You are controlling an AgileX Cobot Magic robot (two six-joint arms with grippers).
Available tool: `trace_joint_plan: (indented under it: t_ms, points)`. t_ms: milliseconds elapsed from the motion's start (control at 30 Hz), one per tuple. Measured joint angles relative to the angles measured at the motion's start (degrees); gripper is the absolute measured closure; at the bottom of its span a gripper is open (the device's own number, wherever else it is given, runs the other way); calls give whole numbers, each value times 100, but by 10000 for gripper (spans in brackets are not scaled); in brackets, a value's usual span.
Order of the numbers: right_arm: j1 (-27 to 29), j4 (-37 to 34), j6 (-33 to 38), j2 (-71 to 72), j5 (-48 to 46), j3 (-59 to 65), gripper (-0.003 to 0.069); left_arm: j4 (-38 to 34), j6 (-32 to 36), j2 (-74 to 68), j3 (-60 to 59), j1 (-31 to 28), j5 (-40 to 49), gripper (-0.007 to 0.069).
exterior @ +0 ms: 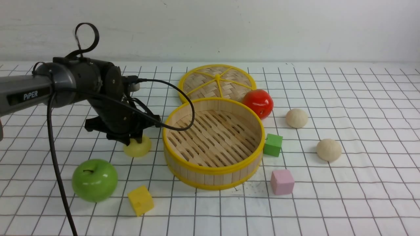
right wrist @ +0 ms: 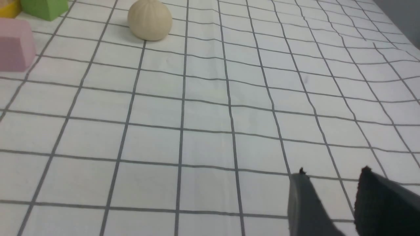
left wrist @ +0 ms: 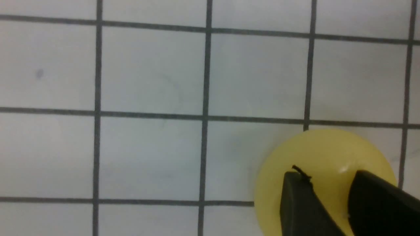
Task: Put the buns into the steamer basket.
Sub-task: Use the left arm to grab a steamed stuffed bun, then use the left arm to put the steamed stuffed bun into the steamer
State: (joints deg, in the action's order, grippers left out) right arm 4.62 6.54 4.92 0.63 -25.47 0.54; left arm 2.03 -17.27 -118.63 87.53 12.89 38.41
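As our left gripper sat on the pale yellow bun beside the steamer basket (gripping or not, we couldn't tell), our right gripper stood parted, empty.

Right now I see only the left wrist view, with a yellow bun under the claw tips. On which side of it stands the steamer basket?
Observer: The steamer basket stands close on the right of the yellow bun, not touching it.
Operator: Is something already inside?
Observer: No, the basket holds nothing.
Operator: And the other buns?
Observer: A far cream bun and a near cream bun lie on the cloth, right of the basket.
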Motion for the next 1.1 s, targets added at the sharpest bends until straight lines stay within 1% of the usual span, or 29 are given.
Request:
trace_joint_plan:
  t_ms: [100,133,200,233,467,600,733,767,833,867,900,967,1000,1033,1100]
  points:
    - [0,0,0,0,0,0,420,4,0,0,0,0,39,517]
    - [0,0,0,0,0,0,420,4,0,0,0,0,39,533]
    - [0,0,0,0,0,0,420,11,0,0,0,0,52,624]
    - [0,0,0,0,0,0,420,11,0,0,0,0,58,638]
    - [0,0,0,0,0,0,420,-80,5,185,0,0,188,638]
    - [0,0,0,0,0,0,420,-245,171,439,0,0,350,638]
    - [0,0,0,0,0,0,420,-627,297,768,0,5,536,638]
    - [0,0,0,0,0,0,420,-915,458,915,0,37,627,638]
    - [0,0,0,0,0,0,420,-1262,684,1055,0,129,703,638]
    - [0,0,0,0,0,0,420,-1304,780,1075,0,159,728,638]
    - [0,0,0,0,0,0,420,-1668,1039,1161,0,314,770,638]
    - [0,0,0,0,0,0,420,-1970,1285,1185,0,549,782,638]
    - [0,0,0,0,0,0,420,-2095,1400,1185,0,754,761,638]
    - [0,0,0,0,0,0,420,-2132,1446,1170,0,898,739,638]
    - [0,0,0,0,0,0,420,-2149,1475,1144,0,1007,692,638]
